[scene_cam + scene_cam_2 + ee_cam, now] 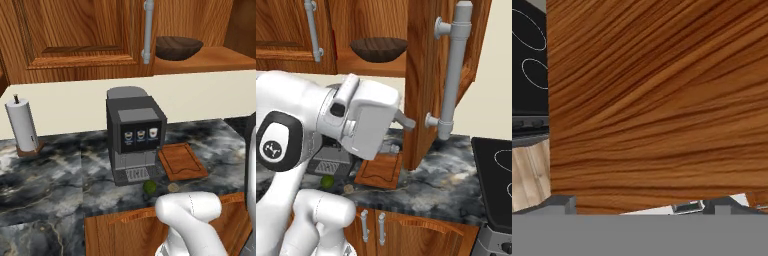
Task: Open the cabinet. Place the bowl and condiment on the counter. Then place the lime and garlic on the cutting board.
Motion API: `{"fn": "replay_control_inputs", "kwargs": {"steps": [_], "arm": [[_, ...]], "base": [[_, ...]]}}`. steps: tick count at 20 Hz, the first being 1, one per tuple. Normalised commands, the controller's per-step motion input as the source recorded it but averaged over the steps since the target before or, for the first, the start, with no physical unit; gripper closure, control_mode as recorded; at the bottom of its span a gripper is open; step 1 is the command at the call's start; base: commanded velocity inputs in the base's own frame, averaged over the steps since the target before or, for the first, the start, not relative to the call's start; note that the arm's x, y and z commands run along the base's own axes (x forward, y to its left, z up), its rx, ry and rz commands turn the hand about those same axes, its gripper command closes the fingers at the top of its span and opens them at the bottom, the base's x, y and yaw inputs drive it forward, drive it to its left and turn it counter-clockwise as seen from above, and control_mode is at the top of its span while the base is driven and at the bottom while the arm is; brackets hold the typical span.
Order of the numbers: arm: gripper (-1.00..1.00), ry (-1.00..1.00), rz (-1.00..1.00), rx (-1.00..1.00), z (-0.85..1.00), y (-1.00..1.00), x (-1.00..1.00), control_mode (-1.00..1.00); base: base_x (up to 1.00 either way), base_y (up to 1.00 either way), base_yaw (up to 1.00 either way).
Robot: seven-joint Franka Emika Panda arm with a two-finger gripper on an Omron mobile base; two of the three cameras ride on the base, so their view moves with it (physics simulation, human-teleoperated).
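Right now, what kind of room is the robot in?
A kitchen, most likely. There's a coffee machine on a marble counter, wooden wall cabinets above with a bowl inside, and a stove.

one bowl (178, 47), one lime (149, 187), one garlic (173, 188)

Hand view close against cabinet (657, 100)

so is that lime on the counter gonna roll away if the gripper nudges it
Probably. The lime looks like a smooth round ball on the flat, glossy counter, so a sideways nudge would likely send it rolling. It sits near the counter's front edge, so it might go over. It is small and looks firm; a centred pinch should hold, an off-centre one may squirt it out.
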Motion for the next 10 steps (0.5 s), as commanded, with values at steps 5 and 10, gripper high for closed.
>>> {"fn": "replay_control_inputs", "kwargs": {"steps": [5, 10], "arm": [[-1.00, -0.15, 0.00, -0.02, -0.18, 0.61, 0.07, -1.00], [-1.00, -0.25, 0.01, -0.01, -0.06, 1.00, 0.28, -1.00]], "base": [[0.00, 0.00, 0.00], [0.00, 0.00, 0.00]]}}
